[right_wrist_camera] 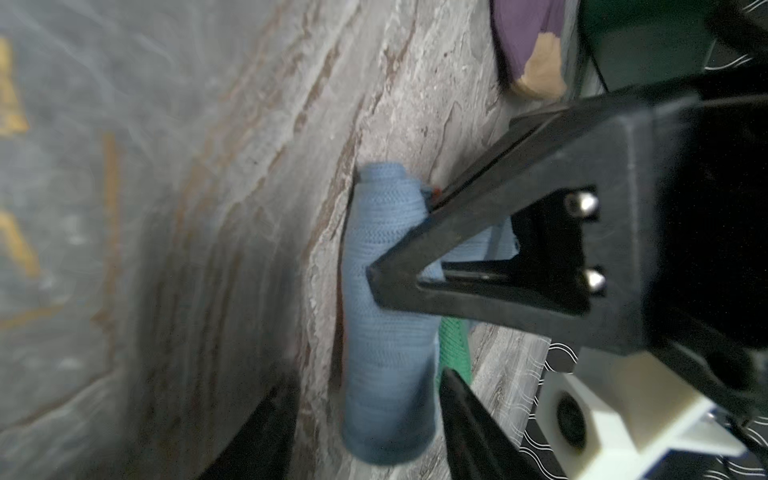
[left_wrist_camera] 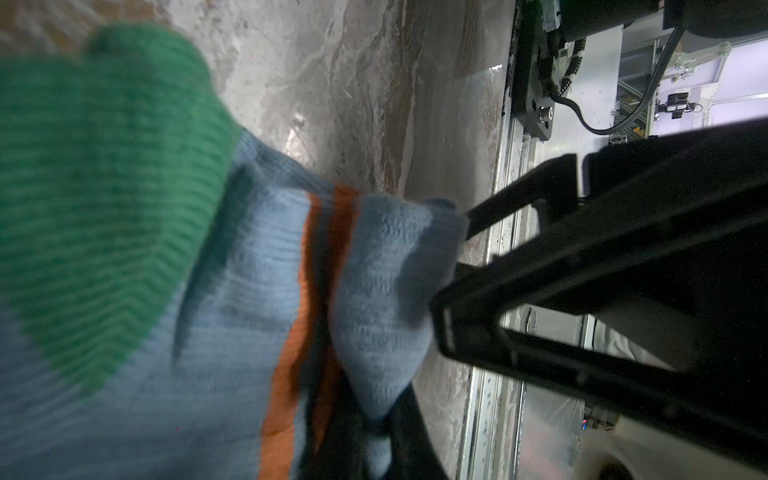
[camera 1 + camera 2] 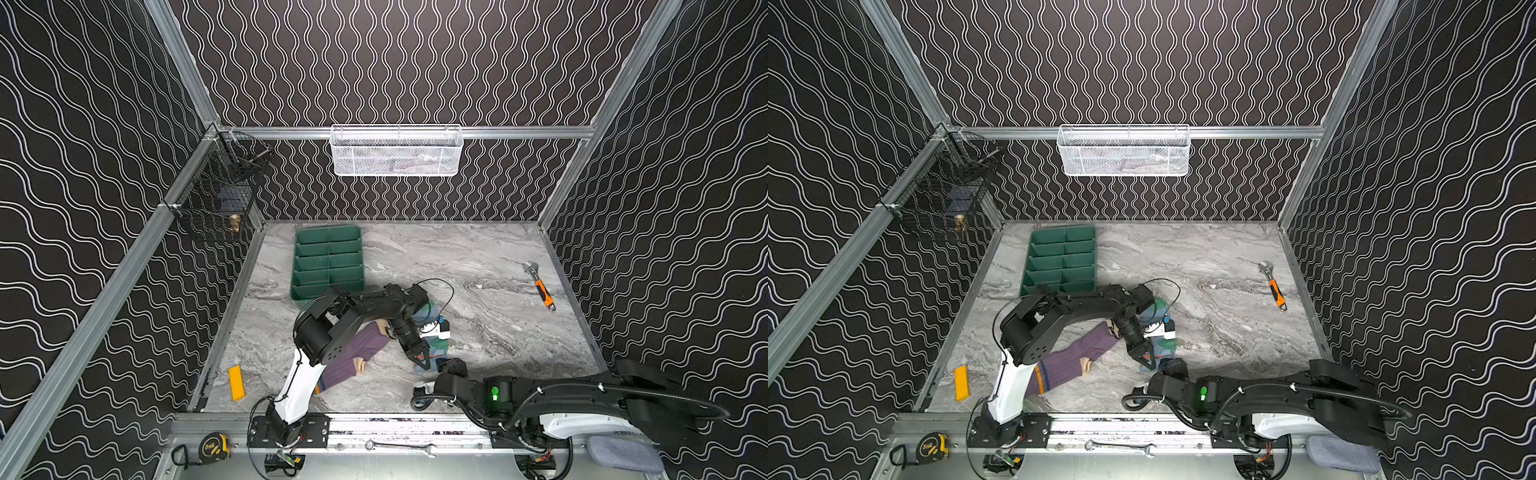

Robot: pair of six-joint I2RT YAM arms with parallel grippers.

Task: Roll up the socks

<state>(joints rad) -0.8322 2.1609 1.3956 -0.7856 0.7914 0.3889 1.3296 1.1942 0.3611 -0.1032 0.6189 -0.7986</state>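
Observation:
The blue sock (image 3: 439, 351) with green toe and orange stripes lies mid-table, partly rolled into a blue tube (image 1: 386, 374). My left gripper (image 2: 376, 453) is shut on a fold of its blue fabric next to the orange stripes (image 2: 291, 353); it comes down on the sock from above (image 3: 424, 365) (image 3: 1148, 365). My right gripper (image 1: 368, 415) is open and straddles the end of the roll; one finger (image 1: 457, 399) is against it, the other stands apart. In a top view it sits just right of the sock (image 3: 451, 368). The purple sock (image 3: 365, 349) (image 3: 1075, 353) lies flat to the left, half under the left arm.
A green divided tray (image 3: 328, 262) stands behind the left arm. An orange-handled wrench (image 3: 542, 286) lies at the right, a yellow block (image 3: 237, 382) at the front left. A white basket (image 3: 395, 149) and a black wire basket (image 3: 224, 187) hang on the walls. A grey pad (image 3: 623, 453) rests off the table.

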